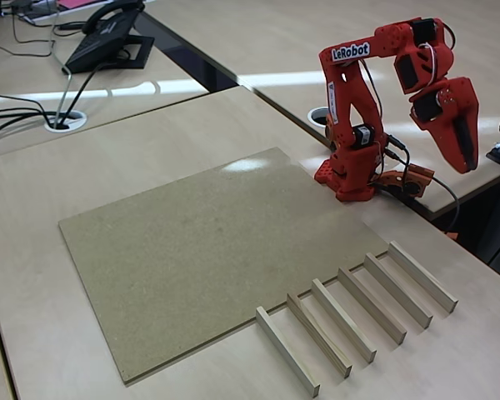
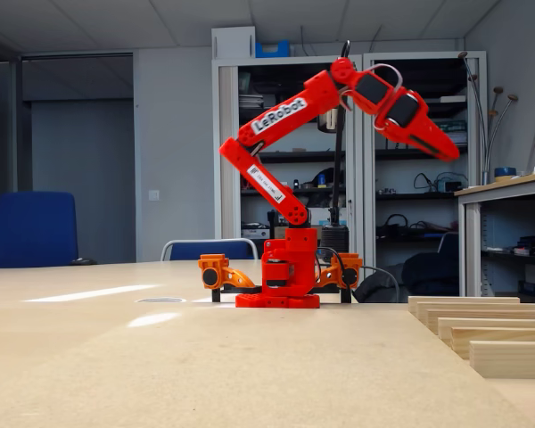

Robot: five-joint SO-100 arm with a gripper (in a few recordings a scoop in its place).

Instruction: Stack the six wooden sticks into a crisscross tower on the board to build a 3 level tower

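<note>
Nearest the camera in a fixed view, the six wooden sticks (image 1: 356, 317) lie side by side on the pale surface (image 1: 50, 358), parallel and apart from one another, just off the near edge of the board (image 1: 200, 250); in the low fixed view their ends (image 2: 481, 332) show stepped at the right. None of them rests on the board, whose whole speckled face lies bare, with its near corner well to the left of the first stick. Beyond the board's far right corner stands my red base (image 1: 347, 177), just off the sheet. From it my arm (image 1: 350, 75) rises, folds over at the top and bends down again, so my claw (image 1: 462, 154) hangs in the air, pointing downward, well above the surface and to the right of the base, out over the surface's edge. From the low view it (image 2: 432, 138) slopes down to the right. My fingers look drawn together to a single point, and they hold nothing. Farther off, a dark desk phone (image 1: 108, 37) sits on the neighbouring surface.
</note>
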